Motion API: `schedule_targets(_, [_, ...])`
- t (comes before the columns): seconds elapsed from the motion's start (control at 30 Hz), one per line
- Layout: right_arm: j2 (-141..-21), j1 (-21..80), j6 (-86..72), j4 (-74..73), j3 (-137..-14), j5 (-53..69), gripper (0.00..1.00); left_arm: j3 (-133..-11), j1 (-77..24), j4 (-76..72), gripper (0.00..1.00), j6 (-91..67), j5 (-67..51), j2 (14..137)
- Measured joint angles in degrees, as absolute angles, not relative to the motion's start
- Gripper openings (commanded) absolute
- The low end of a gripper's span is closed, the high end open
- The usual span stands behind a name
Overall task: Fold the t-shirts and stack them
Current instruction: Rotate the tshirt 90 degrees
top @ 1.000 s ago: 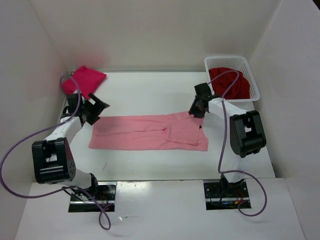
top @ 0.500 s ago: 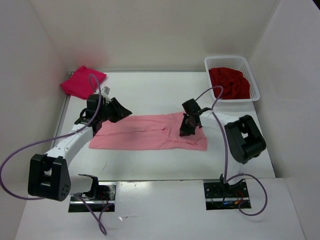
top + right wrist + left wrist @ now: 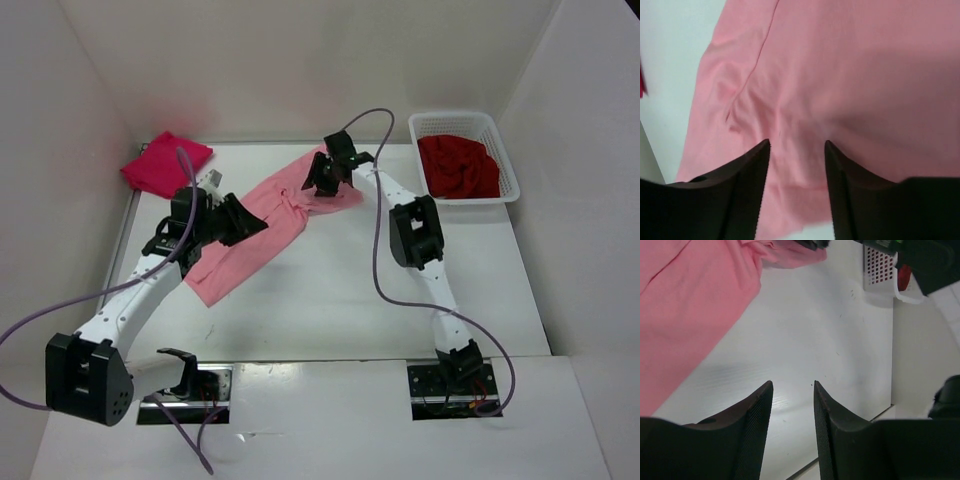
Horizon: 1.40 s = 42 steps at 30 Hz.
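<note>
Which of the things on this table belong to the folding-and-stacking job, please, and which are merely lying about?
Belonging to the job:
light pink t-shirt
magenta t-shirt
dark red t-shirt
white basket

Just lying about:
nothing

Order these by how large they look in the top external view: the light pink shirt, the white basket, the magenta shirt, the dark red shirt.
1. light pink shirt, spread out
2. white basket
3. magenta shirt and dark red shirt: about alike, one folded, one bunched in the basket, so not ranked
</note>
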<state>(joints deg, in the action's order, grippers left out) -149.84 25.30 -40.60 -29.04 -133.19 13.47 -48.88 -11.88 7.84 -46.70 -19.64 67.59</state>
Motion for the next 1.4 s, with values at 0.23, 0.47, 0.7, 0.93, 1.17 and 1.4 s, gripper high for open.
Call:
schedule_targets(0.23, [-122.7,25.8,-36.8,-28.1,-108.1,9.4,0.65,-48.3,-11.2,10.1,0.46,-46.5,-18.7,65.7])
schedule_targets(0.47, [-103.8,33.3,-38.3,-17.8,-85.1,11.4,0.01,-48.4,-9.0,11.8,0.32,-44.9,-16.2,65.8])
schedule_targets(0.7, [-116.8,48.4,-46.1,-12.4,-78.6,15.0,0.55,-51.9,-9.1,14.2,0.27,-42.2,-13.6,67.5])
schedule_targets(0.93, [-122.7,48.2,-53.0,-9.0,-83.0,13.6,0.52,-52.1,-9.0,14.4,0.31,-41.8,-13.3,67.5])
schedule_targets(1.17, [-130.3,47.7,-57.7,-8.3,-92.1,9.1,0.05,-52.1,-9.1,14.1,0.32,-40.6,-13.8,68.6])
schedule_targets(1.4, [-126.0,46.8,-55.7,-7.0,-85.1,9.4,0.01,-52.2,-9.0,13.6,0.35,-38.8,-13.8,73.4])
